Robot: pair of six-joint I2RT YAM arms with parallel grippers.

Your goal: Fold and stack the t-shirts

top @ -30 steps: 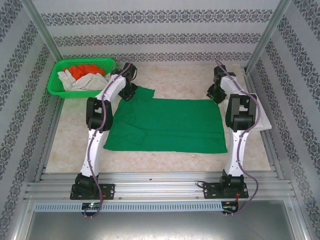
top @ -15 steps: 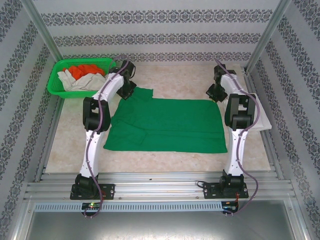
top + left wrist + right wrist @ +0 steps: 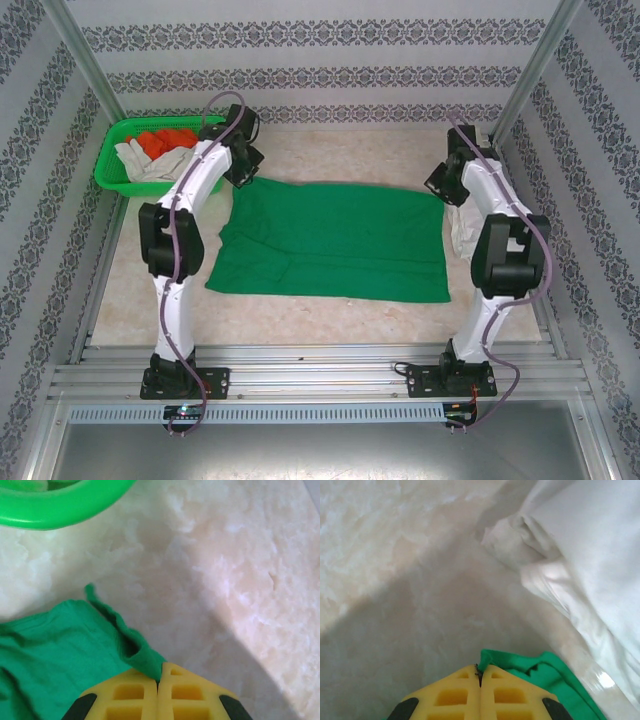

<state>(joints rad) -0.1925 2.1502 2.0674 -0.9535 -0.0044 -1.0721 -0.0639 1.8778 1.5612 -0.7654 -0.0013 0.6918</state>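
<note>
Since a second ago both arms have swung outward, and the far edge of the dark green t-shirt [image 3: 330, 240] now lies farther back and straighter. The left fingers [image 3: 152, 677] are pinched on its far left corner, near the basket [image 3: 50, 515] in the far left corner of the tabletop [image 3: 340, 155]. The right fingers [image 3: 476, 676], newly closed, pinch its far right corner beside an off-white t-shirt [image 3: 580, 555] at the right edge.

left gripper [image 3: 245, 172] and right gripper [image 3: 443, 188] at the green t-shirt [image 3: 335, 240] far corners
</note>
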